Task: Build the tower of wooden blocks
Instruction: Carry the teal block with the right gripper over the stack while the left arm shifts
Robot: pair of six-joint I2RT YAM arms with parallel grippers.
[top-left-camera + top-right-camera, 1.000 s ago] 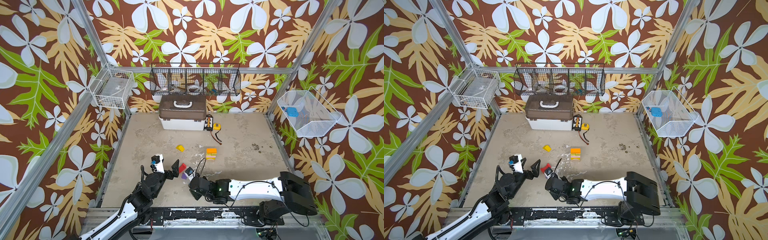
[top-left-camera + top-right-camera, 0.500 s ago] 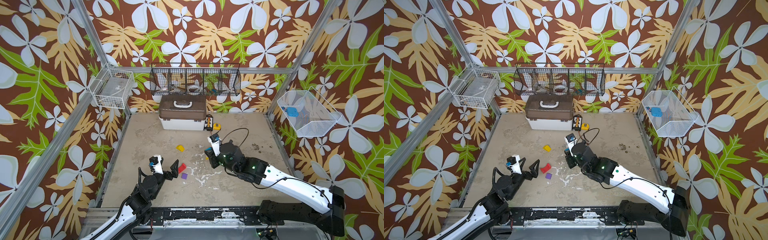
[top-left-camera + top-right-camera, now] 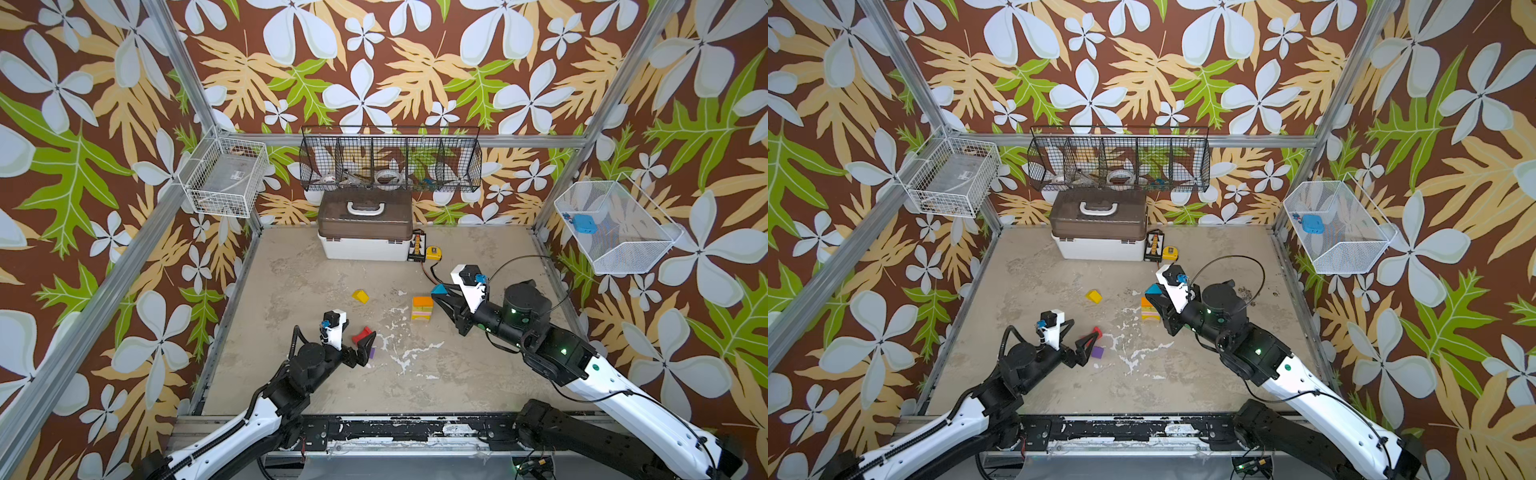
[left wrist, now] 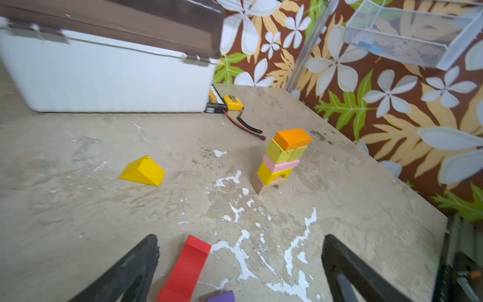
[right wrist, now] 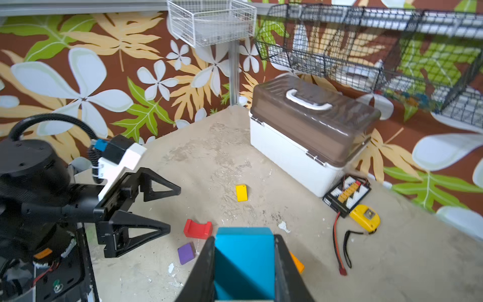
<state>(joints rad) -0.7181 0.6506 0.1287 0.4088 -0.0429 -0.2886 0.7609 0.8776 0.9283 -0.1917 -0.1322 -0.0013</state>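
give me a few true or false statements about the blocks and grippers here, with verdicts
1. The right gripper holds a teal block. True.
2. The left gripper is shut on the red arch. False: it is open; the arch lies on the table.
3. The tower has an orange block on top. True.
4. The yellow wedge sits on the tower. False: it lies on the table, apart from it.

Right tool (image 3: 439, 293) now higher than tower (image 3: 422, 308)
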